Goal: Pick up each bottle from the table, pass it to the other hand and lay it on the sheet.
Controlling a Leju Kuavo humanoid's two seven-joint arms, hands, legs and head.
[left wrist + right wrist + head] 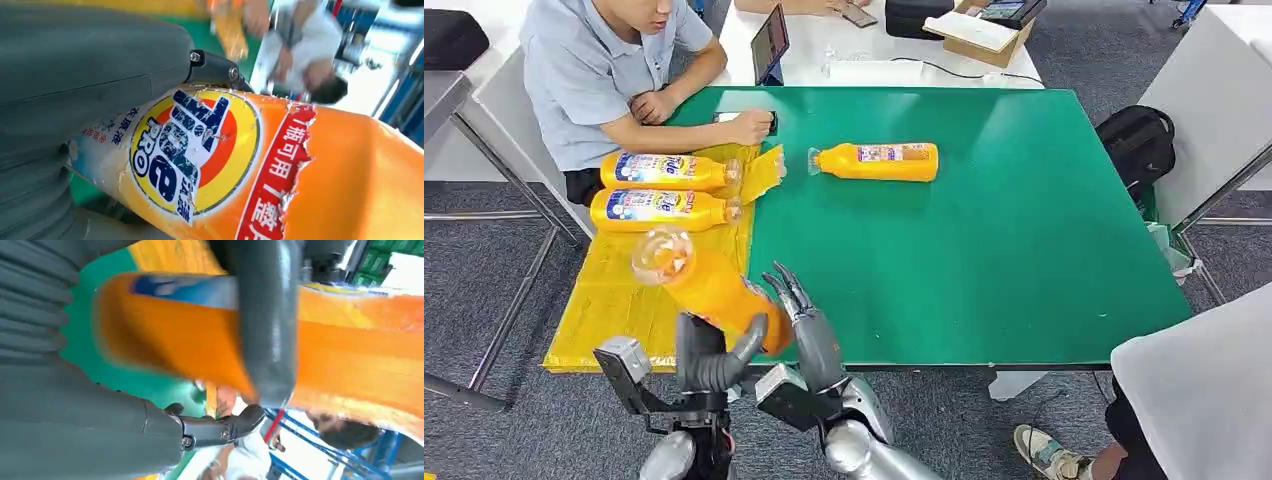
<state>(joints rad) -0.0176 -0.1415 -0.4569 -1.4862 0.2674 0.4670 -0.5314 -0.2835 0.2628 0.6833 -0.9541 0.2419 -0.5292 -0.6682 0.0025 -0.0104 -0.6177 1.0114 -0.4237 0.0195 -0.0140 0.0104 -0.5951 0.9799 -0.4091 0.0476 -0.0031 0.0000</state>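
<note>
My left hand (714, 357) grips an orange bottle (709, 285) near its base, holding it tilted with its clear cap up and to the left, over the near edge of the yellow sheet (614, 300). The left wrist view shows the bottle's torn label (200, 160) against my left hand (75, 75). My right hand (809, 325) is just right of the bottle, fingers spread and holding nothing. In the right wrist view the bottle (165, 340) lies beyond my right hand (75, 420). Two bottles (669, 171) (664, 210) lie on the sheet. Another bottle (879, 161) lies on the green table (984, 260).
A person (594, 70) sits at the table's far left corner, one hand on a phone (749, 122) near the sheet. A tablet (769, 45) and boxes stand on the white table behind. A black backpack (1136, 140) sits right of the table.
</note>
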